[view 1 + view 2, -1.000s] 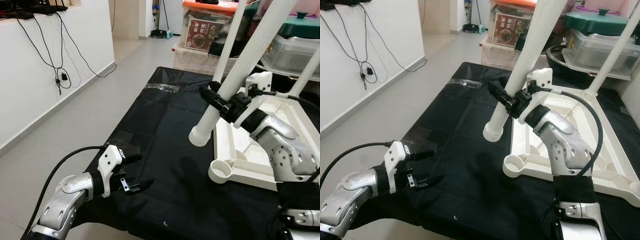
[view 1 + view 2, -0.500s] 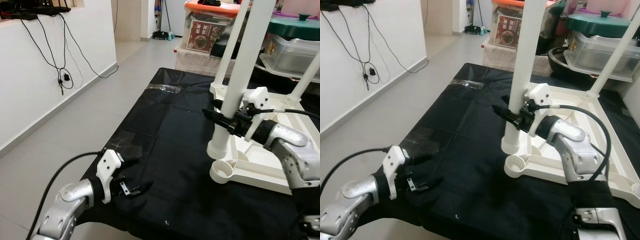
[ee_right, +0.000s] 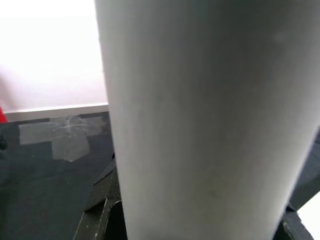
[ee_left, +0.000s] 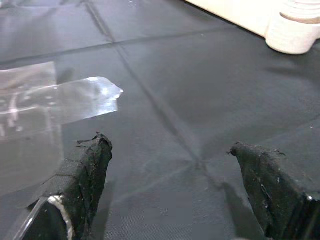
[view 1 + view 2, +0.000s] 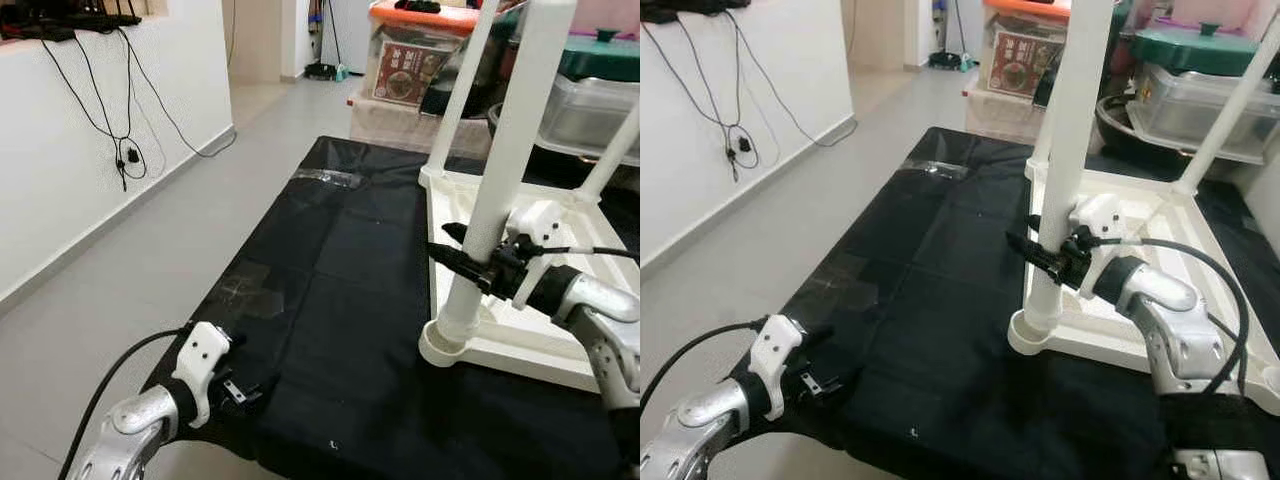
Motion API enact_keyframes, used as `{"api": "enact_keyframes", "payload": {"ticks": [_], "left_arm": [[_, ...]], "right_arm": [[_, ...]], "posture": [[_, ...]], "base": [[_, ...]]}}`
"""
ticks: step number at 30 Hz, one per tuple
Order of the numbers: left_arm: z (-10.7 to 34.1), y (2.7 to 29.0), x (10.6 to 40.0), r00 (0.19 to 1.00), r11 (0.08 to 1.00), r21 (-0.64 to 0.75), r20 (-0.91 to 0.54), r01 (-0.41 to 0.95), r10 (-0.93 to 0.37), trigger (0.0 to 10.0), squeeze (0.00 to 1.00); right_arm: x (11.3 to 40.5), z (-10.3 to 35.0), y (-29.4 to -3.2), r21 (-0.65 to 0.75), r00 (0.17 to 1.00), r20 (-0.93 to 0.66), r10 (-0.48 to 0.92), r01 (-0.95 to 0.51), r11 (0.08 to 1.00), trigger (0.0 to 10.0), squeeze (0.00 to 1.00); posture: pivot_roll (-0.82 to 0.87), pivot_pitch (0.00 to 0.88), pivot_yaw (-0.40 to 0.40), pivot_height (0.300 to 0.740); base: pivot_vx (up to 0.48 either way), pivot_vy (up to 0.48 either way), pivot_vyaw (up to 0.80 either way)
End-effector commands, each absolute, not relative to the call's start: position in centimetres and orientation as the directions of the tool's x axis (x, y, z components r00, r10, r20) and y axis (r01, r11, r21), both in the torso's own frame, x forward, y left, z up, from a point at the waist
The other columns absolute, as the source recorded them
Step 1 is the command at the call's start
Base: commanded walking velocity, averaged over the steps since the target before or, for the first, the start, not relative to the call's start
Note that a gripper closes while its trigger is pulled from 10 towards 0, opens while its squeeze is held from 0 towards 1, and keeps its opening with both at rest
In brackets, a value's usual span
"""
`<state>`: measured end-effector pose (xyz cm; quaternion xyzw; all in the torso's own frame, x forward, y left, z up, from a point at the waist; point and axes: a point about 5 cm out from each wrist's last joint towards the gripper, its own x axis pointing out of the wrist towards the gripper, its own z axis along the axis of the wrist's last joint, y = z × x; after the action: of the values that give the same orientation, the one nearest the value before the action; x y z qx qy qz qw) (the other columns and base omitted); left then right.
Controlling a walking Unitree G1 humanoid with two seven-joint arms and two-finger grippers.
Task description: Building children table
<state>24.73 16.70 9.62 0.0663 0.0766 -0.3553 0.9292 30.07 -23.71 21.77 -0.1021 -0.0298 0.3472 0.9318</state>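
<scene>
Leg at the mouth of the near corner socket

Eye views: right gripper [image 5: 1045, 252] clamps the upright white leg [image 5: 505, 190] on the upturned tabletop [image 5: 520, 340]; more legs seemingly fitted.
Left wrist view: left gripper [image 4: 175, 175], jaws wide, empty, over the black mat [image 5: 340, 260].

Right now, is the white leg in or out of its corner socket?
Out: the white leg stands upright, foot just over the corner socket, right claw clamped on it.
</scene>
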Motion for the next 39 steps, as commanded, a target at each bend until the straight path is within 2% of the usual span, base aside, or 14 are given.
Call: {"api": "enact_keyframes", "payload": {"ticks": [1,6,9,17,21,25,30,34,39], "left_arm": [[9.4,16.9,24.6,0.738,0.741,0.076,-0.202,0.667,-0.644,10.0,0.0],[9.7,16.5,24.6,0.735,0.738,0.07,-0.187,0.671,-0.651,10.0,0.0],[10.0,16.5,24.7,0.742,0.742,0.076,-0.176,0.666,-0.647,10.0,0.0],[10.0,16.6,24.7,0.759,0.759,0.078,-0.165,0.646,-0.63,10.0,0.0],[10.0,16.5,24.6,0.759,0.759,0.074,-0.159,0.647,-0.632,10.0,0.0],[10.8,16.8,24.8,0.772,0.772,0.057,-0.124,0.633,-0.624,10.0,0.0],[10.9,17.0,25.0,0.777,0.777,0.051,-0.116,0.627,-0.619,10.0,0.0],[10.9,17.0,25.2,0.788,0.788,0.051,-0.106,0.614,-0.607,10.0,0.0],[10.9,17.0,25.2,0.793,0.793,0.055,-0.107,0.607,-0.6,10.0,0.0]], "right_arm": [[29.9,21.0,-23.3,-0.205,0.745,-0.026,0.666,-0.656,0.726,0.0,0.0],[30.2,20.5,-22.8,-0.199,0.738,-0.032,0.674,-0.665,0.72,0.0,0.0],[30.1,19.9,-21.3,-0.188,0.7,-0.036,0.714,-0.706,0.683,0.0,0.0],[29.2,19.0,-20.2,-0.164,0.659,-0.054,0.75,-0.747,0.644,0.0,0.0],[28.9,18.8,-20.2,-0.145,0.659,-0.049,0.751,-0.748,0.648,0.0,0.0],[28.9,18.7,-20.1,-0.054,0.667,0.003,0.745,-0.744,0.666,0.0,0.0],[28.7,18.3,-19.8,-0.008,0.675,0.023,0.737,-0.737,0.676,0.0,0.0],[27.7,17.2,-18.8,0.064,0.685,0.042,0.727,-0.728,0.682,0.0,0.0],[26.7,16.1,-17.8,0.082,0.679,0.042,0.733,-0.733,0.675,0.0,0.0]], "posture": [[0.1,0.0,-0.074,0.74],[0.11,0.0,-0.079,0.74],[0.12,0.0,-0.08,0.74],[0.12,0.0,-0.087,0.74],[0.12,0.0,-0.089,0.74],[0.12,0.0,-0.087,0.74],[0.12,0.0,-0.089,0.74],[0.11,0.0,-0.087,0.74],[0.12,0.0,-0.084,0.74]], "base": [[0.0,0.0,0.0],[0.0,0.0,0.0],[0.0,0.0,0.0],[0.0,0.0,0.0],[0.0,0.0,0.0],[0.0,0.0,0.0],[0.0,0.0,0.0],[0.0,0.0,0.0],[0.0,0.0,0.0]]}}
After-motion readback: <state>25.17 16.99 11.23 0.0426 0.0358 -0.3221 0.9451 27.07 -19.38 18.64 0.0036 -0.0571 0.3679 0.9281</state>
